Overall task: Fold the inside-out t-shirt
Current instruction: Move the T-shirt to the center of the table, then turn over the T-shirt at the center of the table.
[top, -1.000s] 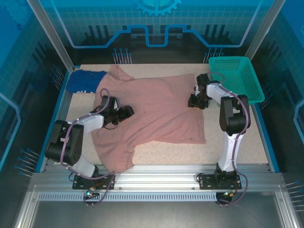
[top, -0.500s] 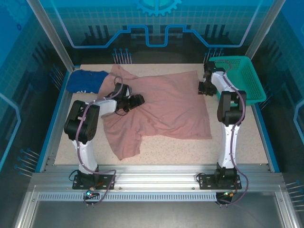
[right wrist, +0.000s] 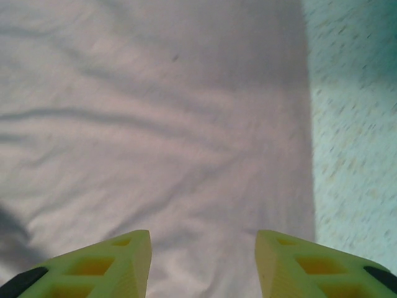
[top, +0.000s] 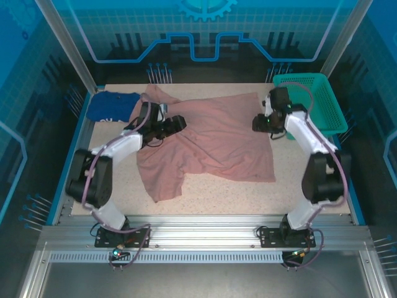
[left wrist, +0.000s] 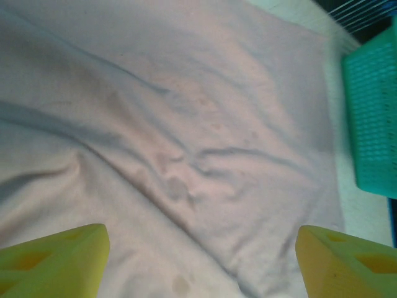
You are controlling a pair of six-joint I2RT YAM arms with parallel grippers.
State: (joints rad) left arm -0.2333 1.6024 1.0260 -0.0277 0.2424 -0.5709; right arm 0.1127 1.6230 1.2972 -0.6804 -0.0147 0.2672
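The inside-out t-shirt (top: 217,139) is dusty pink and lies rumpled across the middle of the table, one sleeve hanging toward the front left. My left gripper (top: 177,123) hovers over the shirt's left part; in the left wrist view its yellow fingers (left wrist: 56,261) stand wide apart around the left gripper (left wrist: 201,264), open over wrinkled pink shirt (left wrist: 186,136). My right gripper (top: 257,123) is over the shirt's right edge. In the right wrist view the right gripper (right wrist: 203,248) is open, with bare shirt (right wrist: 161,124) between its fingertips and nothing held.
A dark blue folded garment (top: 111,107) lies at the back left, touching the shirt's corner. A green plastic basket (top: 310,99) stands at the back right, also the basket (left wrist: 372,118) in the left wrist view. Speckled table (top: 289,194) shows at the front and right.
The shirt has shifted toward the back and right, and its front-left part has bunched inward. Both grippers moved toward the back; the right one then came back slightly left over the shirt's edge.
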